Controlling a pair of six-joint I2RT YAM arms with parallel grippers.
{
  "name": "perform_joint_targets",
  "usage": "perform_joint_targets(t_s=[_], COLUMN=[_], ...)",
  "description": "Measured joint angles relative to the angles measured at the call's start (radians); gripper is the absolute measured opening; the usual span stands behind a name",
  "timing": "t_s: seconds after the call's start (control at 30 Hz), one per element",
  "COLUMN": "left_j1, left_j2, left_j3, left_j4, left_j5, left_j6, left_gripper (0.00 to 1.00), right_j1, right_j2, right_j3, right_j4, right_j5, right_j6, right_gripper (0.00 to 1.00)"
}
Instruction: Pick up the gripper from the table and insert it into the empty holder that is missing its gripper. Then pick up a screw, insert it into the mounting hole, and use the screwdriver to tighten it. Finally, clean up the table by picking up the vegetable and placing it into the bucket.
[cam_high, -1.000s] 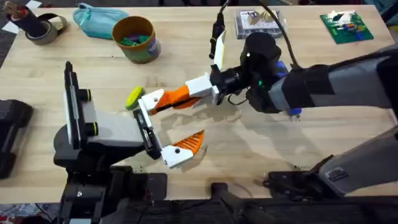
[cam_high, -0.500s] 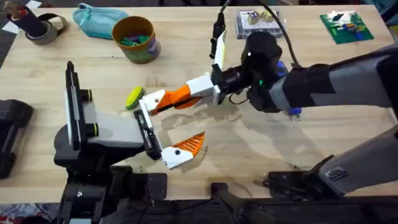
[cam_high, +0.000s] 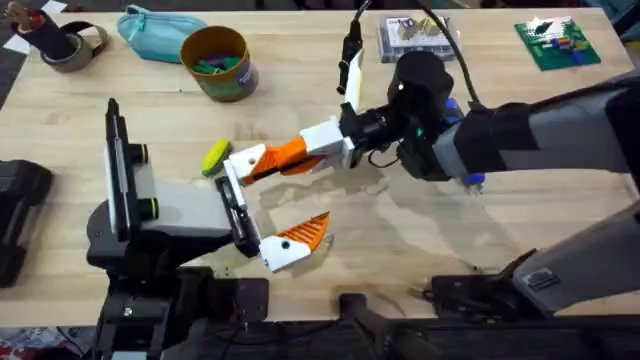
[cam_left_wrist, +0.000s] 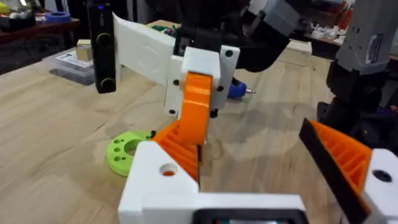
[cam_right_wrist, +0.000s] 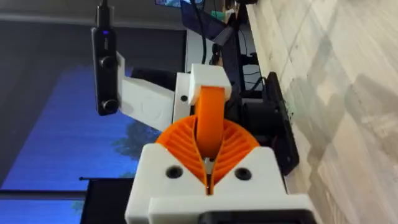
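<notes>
Between the right fingers (cam_right_wrist: 180, 146), clamped together, sits the orange gripper (cam_right_wrist: 211, 118), its base against the white holder (cam_left_wrist: 149, 186) on the left arm. The left fingers (cam_left_wrist: 342, 162) stand wide apart. Nothing has shifted this past second. It looks like a steady seating hold, with the screw to come next.
</notes>
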Motion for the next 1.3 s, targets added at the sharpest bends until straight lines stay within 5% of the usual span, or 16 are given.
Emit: perform_joint_targets(t_s=[0.1, 0.2, 0.4, 0.97, 1.3], left_j1=[0.000, -0.001, -0.006, -0.006, -0.006], left_j2=[0.000, 0.000, 0.000, 0.000, 0.000], left_j3=[0.000, 0.000, 0.000, 0.000, 0.000], left_j4=[0.000, -0.002, -0.006, -0.006, -0.006], left_j5=[0.000, 0.011, 0.035, 0.037, 0.037], left_j6=[0.000, 0.000, 0.000, 0.000, 0.000], left_gripper=[0.984, 0.984, 0.984, 0.984, 0.984], right_j1=[0.000, -0.001, -0.007, -0.013, -0.118], right_j2=[0.000, 0.000, 0.000, 0.000, 0.000], right_j3=[0.000, 0.001, 0.006, 0.006, 0.008], right_j4=[-0.001, -0.005, -0.002, -0.002, -0.073], right_j5=[0.000, 0.006, 0.014, -0.007, -0.046], right_j6=[0.001, -0.004, -0.014, -0.016, -0.058], right_gripper=[0.050, 0.257, 0.989, 0.993, 0.993])
